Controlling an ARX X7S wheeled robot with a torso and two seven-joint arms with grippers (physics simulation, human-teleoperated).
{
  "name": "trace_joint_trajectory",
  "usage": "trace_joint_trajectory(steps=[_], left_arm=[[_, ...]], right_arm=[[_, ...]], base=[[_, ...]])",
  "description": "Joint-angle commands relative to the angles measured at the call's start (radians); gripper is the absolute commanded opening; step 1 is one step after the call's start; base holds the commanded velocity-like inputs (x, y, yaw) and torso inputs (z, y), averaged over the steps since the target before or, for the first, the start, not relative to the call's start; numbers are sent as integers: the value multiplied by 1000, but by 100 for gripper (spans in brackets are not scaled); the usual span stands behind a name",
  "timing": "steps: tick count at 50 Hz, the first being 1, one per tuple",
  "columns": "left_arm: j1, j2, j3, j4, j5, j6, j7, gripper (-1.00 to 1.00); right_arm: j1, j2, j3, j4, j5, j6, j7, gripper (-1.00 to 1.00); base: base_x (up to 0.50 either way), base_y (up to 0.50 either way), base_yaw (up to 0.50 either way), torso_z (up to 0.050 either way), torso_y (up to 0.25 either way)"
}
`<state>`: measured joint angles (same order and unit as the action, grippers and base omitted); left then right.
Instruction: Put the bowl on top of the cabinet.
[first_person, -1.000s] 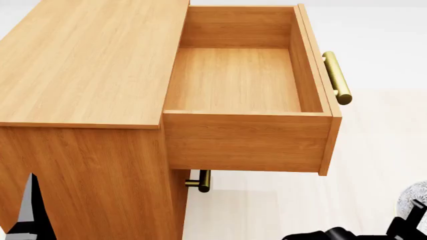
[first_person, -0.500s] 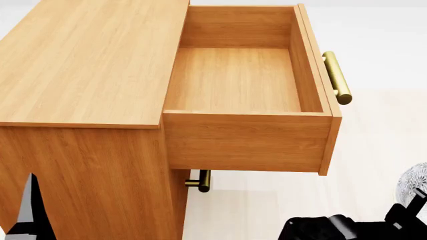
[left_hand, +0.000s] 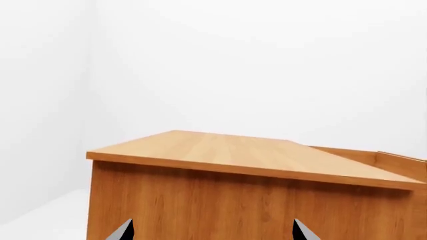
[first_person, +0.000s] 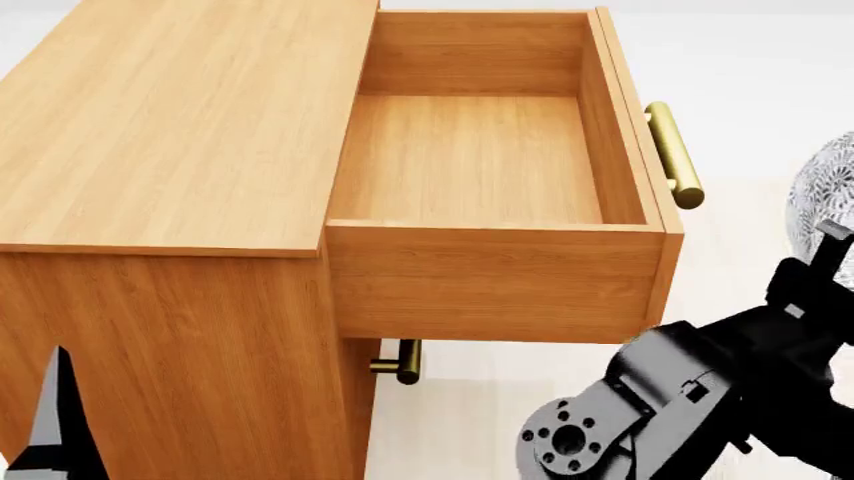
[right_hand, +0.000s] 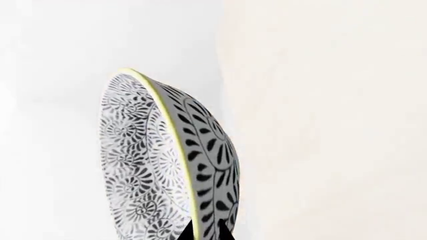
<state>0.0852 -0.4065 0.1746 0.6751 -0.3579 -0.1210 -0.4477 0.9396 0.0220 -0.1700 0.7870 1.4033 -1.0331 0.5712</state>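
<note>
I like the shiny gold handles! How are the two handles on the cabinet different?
The upper handle sits on a drawer pulled wide open, far out from the cabinet. The lower handle is tucked beneath that drawer, close to the cabinet front, mostly hidden. Both are brass-coloured round bars.

A: What's the room like?

B: Plain white walls (left_hand: 267, 65), evenly lit, meeting in a corner at the left of the left wrist view.

A: And the floor?

B: The floor (first_person: 761, 270) is pale cream at the right of the head view, turning whiter toward the upper right.

A: Any furniture?

B: One light-brown wooden cabinet (first_person: 174, 120) fills the left and centre. Its top drawer (first_person: 467, 160) stands open, with a brass bar handle (first_person: 671, 155) on its front. A second handle (first_person: 400, 362) shows lower down.
</note>
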Motion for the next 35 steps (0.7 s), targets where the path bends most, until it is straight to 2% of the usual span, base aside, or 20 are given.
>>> trace_joint_trajectory(steps=[1,14,23,35], left_arm=[[-5,15,-26,0,12,-2,10,100],[-3,10,-30,4,0,2,8,100],[-4,12,-20,-2,9,4,8,100],[-4,9,-19,-1,9,6,5,100]], right_arm=[[36,2,-154,-96,-193,30,97,-100],[58,116,-273,-245,-275,222,200,-100],[66,171,-293,-329,-258,305,235,-100],[112,260,-317,-472,-31,583,198,-100]], base=[[0,0,0,0,0],[0,0,0,0,1],[0,0,0,0,0],[0,0,0,0,0]])
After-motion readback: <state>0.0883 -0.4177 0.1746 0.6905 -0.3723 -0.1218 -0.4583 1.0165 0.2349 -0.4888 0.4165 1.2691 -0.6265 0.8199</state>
